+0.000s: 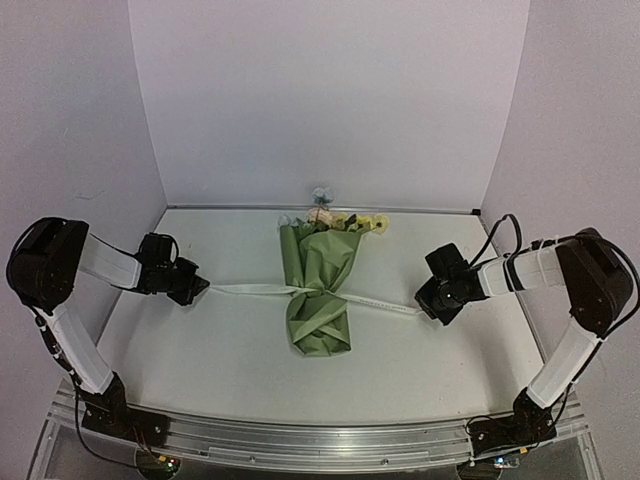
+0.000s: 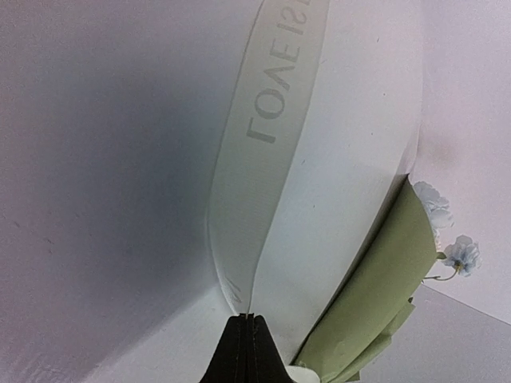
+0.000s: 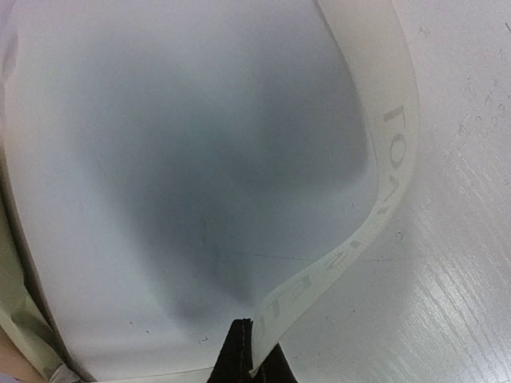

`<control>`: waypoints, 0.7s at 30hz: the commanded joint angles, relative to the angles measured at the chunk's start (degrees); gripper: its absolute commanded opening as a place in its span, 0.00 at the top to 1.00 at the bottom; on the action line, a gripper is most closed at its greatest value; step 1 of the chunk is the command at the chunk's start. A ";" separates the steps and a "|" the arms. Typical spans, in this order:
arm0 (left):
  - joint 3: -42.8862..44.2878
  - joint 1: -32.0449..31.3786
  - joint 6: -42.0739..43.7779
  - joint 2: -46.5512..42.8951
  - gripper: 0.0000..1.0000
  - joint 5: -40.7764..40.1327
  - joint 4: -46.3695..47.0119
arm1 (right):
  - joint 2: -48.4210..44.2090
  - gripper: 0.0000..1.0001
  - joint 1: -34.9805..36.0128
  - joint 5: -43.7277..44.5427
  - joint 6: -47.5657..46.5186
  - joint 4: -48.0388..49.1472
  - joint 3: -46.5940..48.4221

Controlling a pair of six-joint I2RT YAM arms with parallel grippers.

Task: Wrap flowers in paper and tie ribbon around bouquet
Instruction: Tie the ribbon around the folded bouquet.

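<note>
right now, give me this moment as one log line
left hand: shut on ribbon end | right hand: shut on other end | bouquet: wrapped, lying on table, ribbon across its waist | knot: cannot tell

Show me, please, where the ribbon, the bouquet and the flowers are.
ribbon (image 1: 250,289): top external view, the stretch left of the bouquet.
bouquet (image 1: 322,262): top external view, its green upper half.
flowers (image 1: 365,223): top external view, yellow blooms at the far end.
</note>
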 commanded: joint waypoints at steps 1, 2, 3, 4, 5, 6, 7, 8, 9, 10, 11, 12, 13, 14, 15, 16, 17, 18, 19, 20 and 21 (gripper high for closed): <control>-0.93 -2.06 -2.99 0.34 1.00 1.22 3.45 | 1.53 1.00 -0.17 -0.84 -0.09 -1.37 3.64; -1.13 -2.32 -3.88 0.33 0.96 1.40 3.76 | 1.55 1.00 -0.14 -1.10 -0.07 -1.37 3.91; -1.21 -2.57 -4.46 0.38 0.92 1.57 3.97 | 1.56 1.00 -0.09 -1.30 -0.07 -1.38 4.15; -1.13 -2.87 -4.88 0.41 0.89 1.64 3.83 | 1.51 1.00 -0.04 -1.44 -0.07 -1.39 4.37; -0.89 -3.13 -5.13 0.37 0.83 1.71 3.57 | 1.47 1.00 -0.02 -1.60 -0.02 -1.38 4.53; -0.60 -3.38 -5.27 0.26 0.78 1.70 2.95 | 1.47 1.00 -0.02 -1.74 0.09 -1.37 4.60; -0.41 -3.63 -5.34 -0.08 0.74 1.60 2.35 | 1.47 1.00 -0.02 -1.80 0.26 -1.37 4.61; -0.29 -3.84 -5.49 -0.52 0.69 1.51 1.91 | 1.47 1.00 -0.02 -1.90 0.36 -1.37 4.67; -0.19 -4.01 -5.62 -1.02 0.64 1.41 1.38 | 1.57 1.00 -0.02 -2.09 0.37 -1.37 4.77; -0.09 -4.17 -5.74 -1.53 0.58 1.30 0.80 | 1.66 1.00 -0.01 -2.28 0.39 -1.38 4.86; 0.13 -4.39 -5.84 -2.14 0.53 1.12 -0.05 | 1.65 1.00 -0.02 -2.44 0.51 -1.39 4.95; 0.48 -4.80 -5.93 -2.93 0.47 0.80 -1.13 | 1.65 1.00 0.00 -2.60 0.48 -1.39 5.03; 0.76 -5.36 -6.16 -3.87 0.43 0.33 -2.41 | 1.65 1.00 -0.02 -2.72 0.51 -1.41 5.10; 1.06 -6.09 -6.64 -4.79 0.39 -0.21 -3.86 | 1.62 1.00 -0.01 -2.76 0.52 -1.44 5.13; 1.29 -7.05 -7.43 -5.37 0.37 -0.78 -5.25 | 1.52 1.00 -0.01 -2.77 0.54 -1.50 5.12; 1.45 -8.12 -8.48 -5.70 0.36 -1.28 -6.20 | 1.38 1.00 -0.01 -2.79 0.58 -1.57 5.07; 1.55 -9.27 -9.76 -5.94 0.35 -1.67 -6.65 | 1.20 1.00 -0.02 -2.82 0.67 -1.62 5.00; 1.79 -10.26 -11.50 -5.74 0.34 -1.77 -6.65 | 0.94 1.00 -0.02 -2.84 0.72 -1.71 5.01; 2.20 -11.55 -12.63 -5.33 0.34 -1.81 -6.40 | 0.80 1.00 -0.01 -2.82 0.67 -1.81 5.09; 2.71 -12.72 -13.72 -4.76 0.33 -1.68 -5.87 | 0.60 1.00 -0.02 -2.82 0.64 -1.94 5.19; 3.23 -13.69 -15.04 -3.80 0.33 -1.24 -4.81 | 0.43 1.00 -0.02 -2.82 0.64 -2.07 5.16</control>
